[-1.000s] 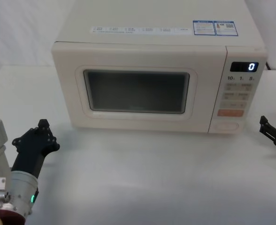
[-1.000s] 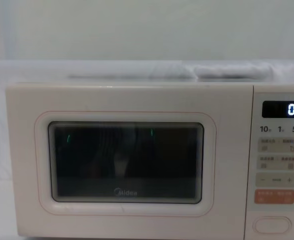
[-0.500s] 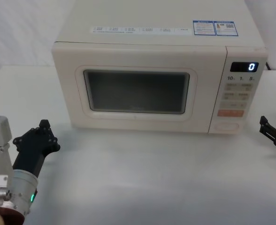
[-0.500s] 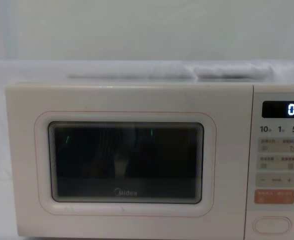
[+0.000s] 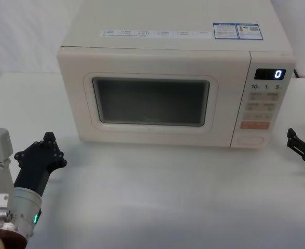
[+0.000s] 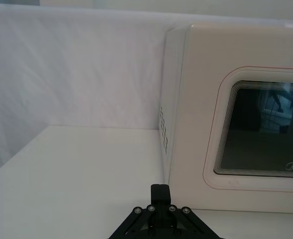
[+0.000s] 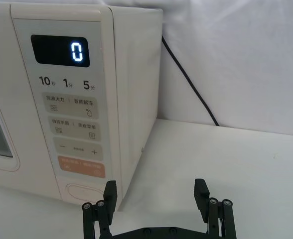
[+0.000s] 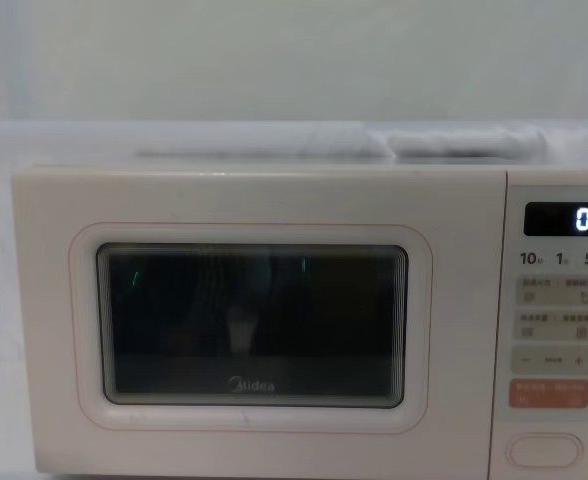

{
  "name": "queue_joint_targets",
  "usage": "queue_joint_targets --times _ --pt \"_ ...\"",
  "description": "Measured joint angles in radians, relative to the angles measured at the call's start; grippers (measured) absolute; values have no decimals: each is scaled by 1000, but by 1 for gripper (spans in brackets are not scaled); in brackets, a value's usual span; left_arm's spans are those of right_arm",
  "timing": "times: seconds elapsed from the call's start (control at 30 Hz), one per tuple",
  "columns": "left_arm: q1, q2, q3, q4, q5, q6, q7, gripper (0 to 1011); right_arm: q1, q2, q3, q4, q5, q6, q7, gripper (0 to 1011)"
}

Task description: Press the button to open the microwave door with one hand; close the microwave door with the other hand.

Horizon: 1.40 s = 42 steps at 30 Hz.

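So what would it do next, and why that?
Probably the right gripper moves toward the button. The microwave door is shut, and that gripper, open, sits just right of the panel, nearest it. The left gripper waits at the door's side.

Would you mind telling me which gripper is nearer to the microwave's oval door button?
Right. The right gripper hovers just right of the button, fingers open. The left gripper sits far across the table, beyond the microwave door's left edge.

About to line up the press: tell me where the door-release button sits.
The button sits at the bottom of the microwave's control panel, under the orange key, right of the microwave door; the right gripper hovers off to its right.
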Motion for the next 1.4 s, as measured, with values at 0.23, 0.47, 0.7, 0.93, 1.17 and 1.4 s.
queue_joint_targets --times 0.23,0.47,0.7,0.93,1.17,1.4 --pt "1 0 0 0 -2 -2 0 60 0 0 0 0 0 0 0 1002" --pt "1 0 0 0 -3 -3 0 271 0 0 0 0 0 0 0 1002" --pt "1 0 0 0 -4 -3 0 484 0 0 0 0 0 0 0 1002" --pt "1 0 0 0 -5 -4 0 718 0 0 0 0 0 0 0 1002" --pt "1 0 0 0 -5 -4 0 936 0 0 0 0 0 0 0 1002" --pt "1 0 0 0 -5 -4 0 1001 0 0 0 0 0 0 0 1002"
